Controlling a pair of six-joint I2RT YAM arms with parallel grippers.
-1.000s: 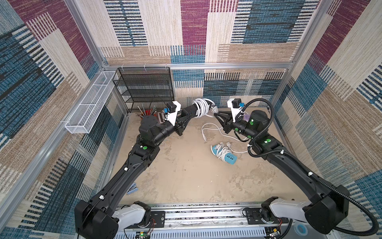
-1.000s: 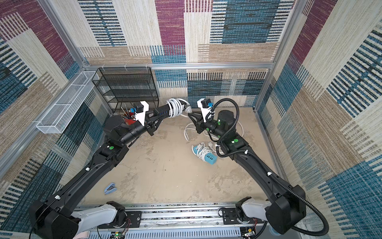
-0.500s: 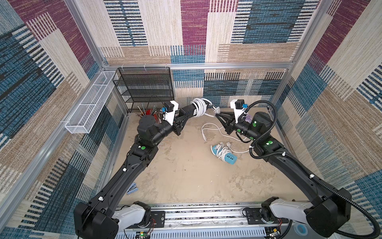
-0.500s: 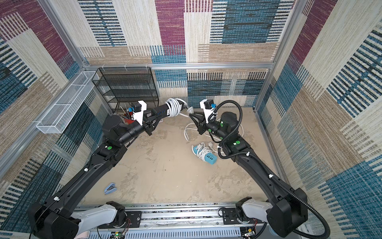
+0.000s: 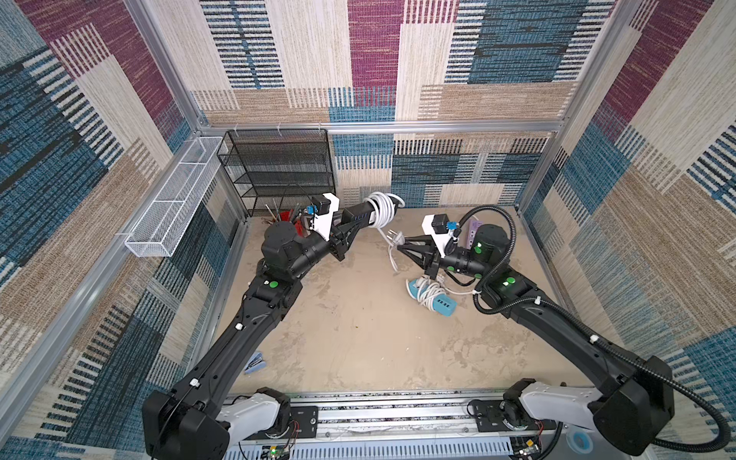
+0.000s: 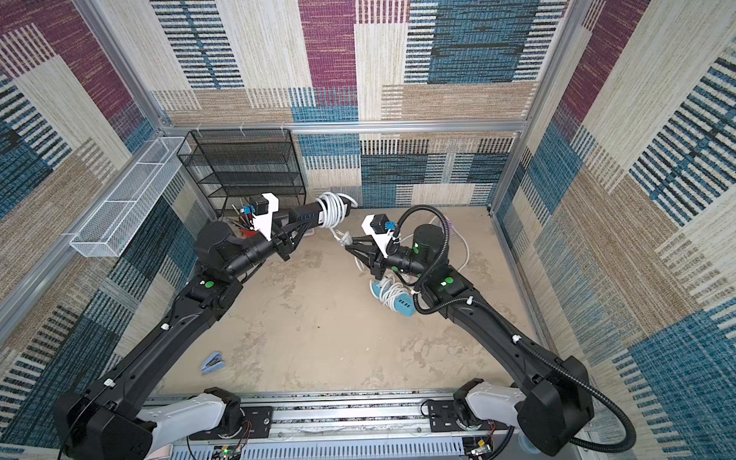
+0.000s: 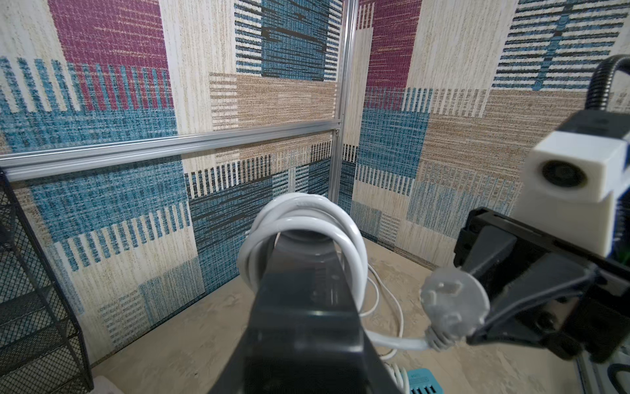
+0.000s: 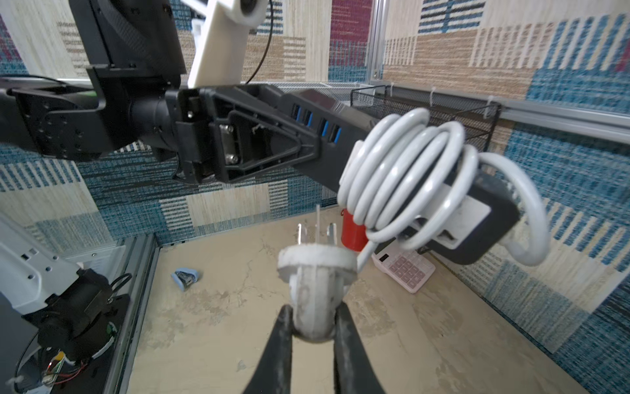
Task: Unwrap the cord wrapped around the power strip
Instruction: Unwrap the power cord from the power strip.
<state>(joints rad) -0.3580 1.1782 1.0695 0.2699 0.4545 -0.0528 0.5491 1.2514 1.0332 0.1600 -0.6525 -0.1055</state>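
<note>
aloft, left gripper point(image 5: 354, 225) holds strip point(image 8: 494, 221); right gripper point(image 8: 313, 319) plug point(image 8: 315, 266).

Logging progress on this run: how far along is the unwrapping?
Done: the power strip is lifted off the table in the shut left gripper, and the plug is free, pinched by the right gripper. In hand: a short run of cord hangs from coil to plug. Left: several loops of cord are wound round the strip, so most of the unwinding is ahead.
</note>
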